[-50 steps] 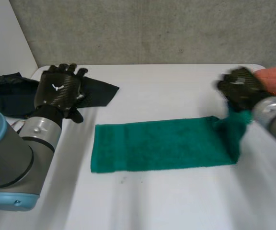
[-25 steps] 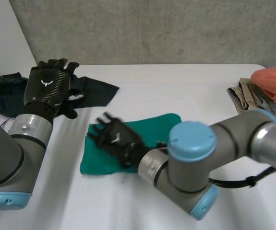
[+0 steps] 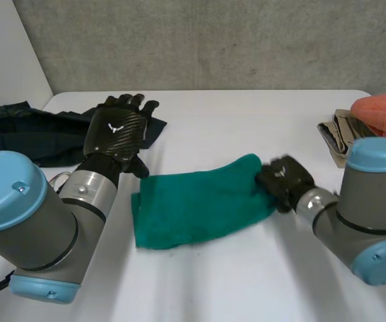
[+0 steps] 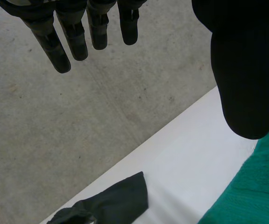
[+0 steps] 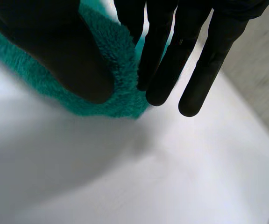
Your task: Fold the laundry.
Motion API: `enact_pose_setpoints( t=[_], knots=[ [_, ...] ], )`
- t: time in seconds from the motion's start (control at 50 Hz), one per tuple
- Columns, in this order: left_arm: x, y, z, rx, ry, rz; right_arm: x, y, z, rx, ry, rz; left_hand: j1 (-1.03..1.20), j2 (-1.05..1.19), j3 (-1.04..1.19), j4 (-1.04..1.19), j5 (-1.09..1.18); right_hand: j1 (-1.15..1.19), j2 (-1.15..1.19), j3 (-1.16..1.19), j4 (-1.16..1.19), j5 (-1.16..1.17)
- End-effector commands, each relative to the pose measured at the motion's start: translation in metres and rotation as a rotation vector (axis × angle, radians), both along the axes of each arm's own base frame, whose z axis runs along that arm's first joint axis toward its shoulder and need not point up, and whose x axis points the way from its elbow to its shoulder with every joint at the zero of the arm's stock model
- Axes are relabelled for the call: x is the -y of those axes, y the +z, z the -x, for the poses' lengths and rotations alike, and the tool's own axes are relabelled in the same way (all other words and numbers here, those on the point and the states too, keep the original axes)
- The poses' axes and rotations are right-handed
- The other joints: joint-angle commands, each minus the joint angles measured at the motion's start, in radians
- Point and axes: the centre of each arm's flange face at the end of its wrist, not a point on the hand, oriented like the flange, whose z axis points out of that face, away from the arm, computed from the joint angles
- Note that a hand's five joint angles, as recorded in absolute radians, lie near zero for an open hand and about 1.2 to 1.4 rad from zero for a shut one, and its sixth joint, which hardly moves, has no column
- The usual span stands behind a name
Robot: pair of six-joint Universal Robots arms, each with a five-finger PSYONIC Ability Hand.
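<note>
A green towel point(image 3: 193, 204) lies folded over and rumpled in the middle of the white table point(image 3: 233, 121). My right hand point(image 3: 283, 180) is at the towel's right end. There the towel's edge point(image 5: 120, 60) is pinched between the thumb point(image 5: 55, 42) and the straight fingers point(image 5: 162, 70). My left hand point(image 3: 116, 131) hovers open above the table, just beyond the towel's far left corner, with its fingers point(image 4: 74, 37) straight and nothing in them. The green towel point(image 4: 251, 191) lies under its thumb point(image 4: 242, 70).
A dark cloth point(image 3: 19, 131) lies spread at the far left of the table, beyond my left hand; one tip of the dark cloth point(image 4: 106, 203) lies past the fingers. An orange cloth point(image 3: 384, 111) rests on a beige garment point(image 3: 337, 134) at the right edge.
The towel, stretched long a second ago, is now doubled over. My right hand swept to its left end and is back at its right end. My left hand moved right, nearer the towel.
</note>
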Motion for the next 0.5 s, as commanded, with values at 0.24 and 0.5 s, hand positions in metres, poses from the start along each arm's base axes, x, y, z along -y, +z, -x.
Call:
enact_pose_setpoints(
  t=[0.24, 0.5],
  knots=[
    [0.018, 0.030, -0.049, -0.048, 0.228, 0.057, -0.109, 0.001, -0.144, 0.270, 0.521, 0.024, -0.009, -0.024, -0.030, -0.020, -0.040, -0.155, 0.063, -0.308, -0.318, -0.281],
    [0.007, 0.016, -0.013, -0.104, 0.098, -0.025, -0.014, 0.070, -0.064, 0.564, 0.088, -0.137, 0.000, -0.015, -0.021, -0.011, -0.031, -0.859, -0.640, -1.011, -1.021, -0.984]
  ],
)
